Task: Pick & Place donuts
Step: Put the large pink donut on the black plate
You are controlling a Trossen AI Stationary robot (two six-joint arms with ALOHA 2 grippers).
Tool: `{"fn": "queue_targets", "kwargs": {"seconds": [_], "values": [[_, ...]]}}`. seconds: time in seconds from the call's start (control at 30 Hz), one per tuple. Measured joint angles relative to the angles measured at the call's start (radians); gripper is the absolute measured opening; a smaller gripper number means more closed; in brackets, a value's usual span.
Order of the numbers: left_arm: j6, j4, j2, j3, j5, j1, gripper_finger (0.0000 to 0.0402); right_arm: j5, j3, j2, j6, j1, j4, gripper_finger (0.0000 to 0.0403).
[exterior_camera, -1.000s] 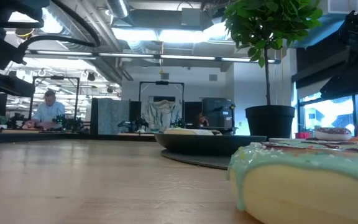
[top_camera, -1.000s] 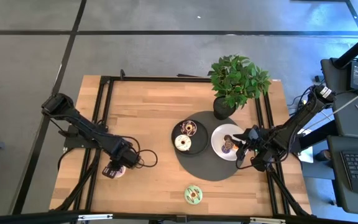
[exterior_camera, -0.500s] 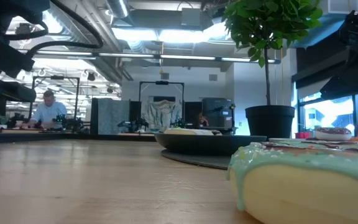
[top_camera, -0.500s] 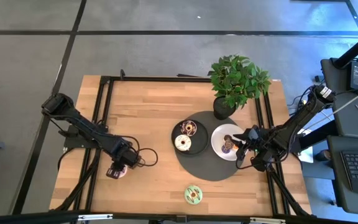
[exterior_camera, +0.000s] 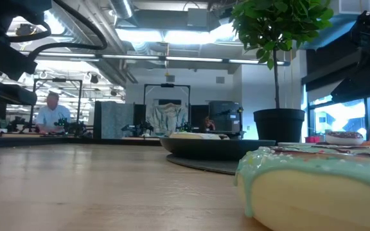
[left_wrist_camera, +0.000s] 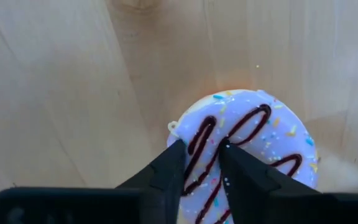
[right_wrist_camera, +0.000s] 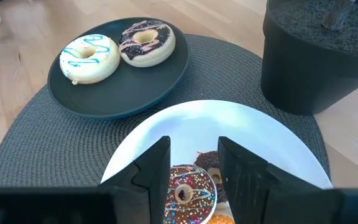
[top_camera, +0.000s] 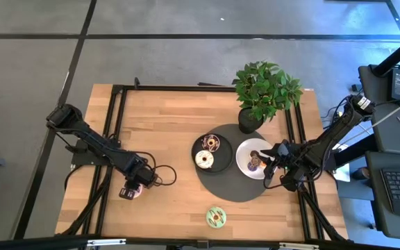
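A donut with pale purple icing and dark drizzle (left_wrist_camera: 253, 143) lies flat on the wood at the table's left (top_camera: 137, 193). My left gripper (left_wrist_camera: 202, 149) points down on it (top_camera: 129, 190), closing on its rim. My right gripper (right_wrist_camera: 194, 146) hovers narrowly open and empty over the white plate (right_wrist_camera: 253, 134), which holds a sprinkled chocolate donut (right_wrist_camera: 188, 190) and two others. A black plate (top_camera: 221, 164) holds a cream donut (top_camera: 204, 160) and a brown one (top_camera: 211, 144). A green donut (top_camera: 215, 217) lies near the front edge. My left gripper comes from above, fingers pointing down. One finger (left_wrist_camera: 174, 163) stands at the donut's outer edge and the other (left_wrist_camera: 238, 165) over its middle, with a strip of iced ring (left_wrist_camera: 204, 134) between them. The finger hides the hole. The donut lies flat on the table.
Both plates sit on a round grey mat (top_camera: 236, 189). A potted plant (top_camera: 264, 89) stands behind them at the far right. The green donut fills the low view's right side (exterior_camera: 320, 186). Bare wood lies between the left gripper and the mat.
My left gripper has gone a little down toward the purple donut and has then kept still. The donut stays on the table.
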Motion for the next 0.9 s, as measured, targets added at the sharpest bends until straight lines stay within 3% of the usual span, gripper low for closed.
{"fn": "queue_targets", "kwargs": {"seconds": [0.27,0.4,0.63,0.73,0.9], "values": [[-0.014,0.020,0.000,0.020,0.000,0.007,0.0013,0.000,0.000,0.000,0.006,0.000,0.000,0.0136],[-0.035,0.122,0.000,0.084,-0.077,0.032,0.0011,0.022,0.000,0.000,0.005,0.000,0.004,0.0136],[0.169,0.534,0.000,0.159,-0.301,0.082,0.0009,0.071,0.000,0.000,0.002,0.000,0.026,0.0136],[0.183,0.730,0.000,0.161,-0.365,0.111,0.0009,0.071,0.000,0.000,-0.008,0.000,0.060,0.0136],[0.174,0.848,0.000,0.161,-0.443,0.193,0.0009,0.073,0.000,0.000,-0.110,0.000,0.114,0.0136]]}}
